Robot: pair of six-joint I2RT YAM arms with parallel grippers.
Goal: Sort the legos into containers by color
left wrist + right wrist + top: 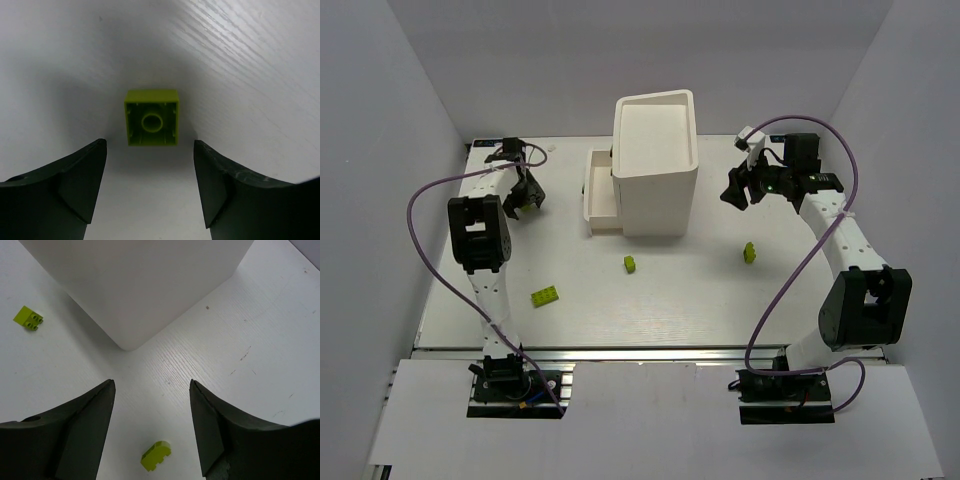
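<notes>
Four bricks counted loose on the table (680,310), all lime; no dark green or purple one in sight anywhere.

Far left: left gripper (527,197) low over a square lime brick (151,117), jaws spread wide to either side, touching nothing and holding nothing. Brick lying hollow side up on the table between the fingers, not gripped.

Near left: a flat lime brick (545,296) on the table, well apart from both arms.

Centre: a small lime brick (631,264) on the table, just to the near side of the cabinet (655,160). On the cabinet's left side, one drawer (603,205) pulled out. Looks plain white inside from above, with no brick made out there, though too small to be sure. Two other drawers visible above the open one, both closed.

Right: a fourth lime brick (749,253) on the table, to the near side of the right gripper (152,382). Also spread open and empty, hovering beside the cabinet's right corner.

Judging by all that: far from finished. Nothing shown as put away, and four lime pieces left to lift and drop into a drawer. Probably about to close on the square lime brick at far left.
</notes>
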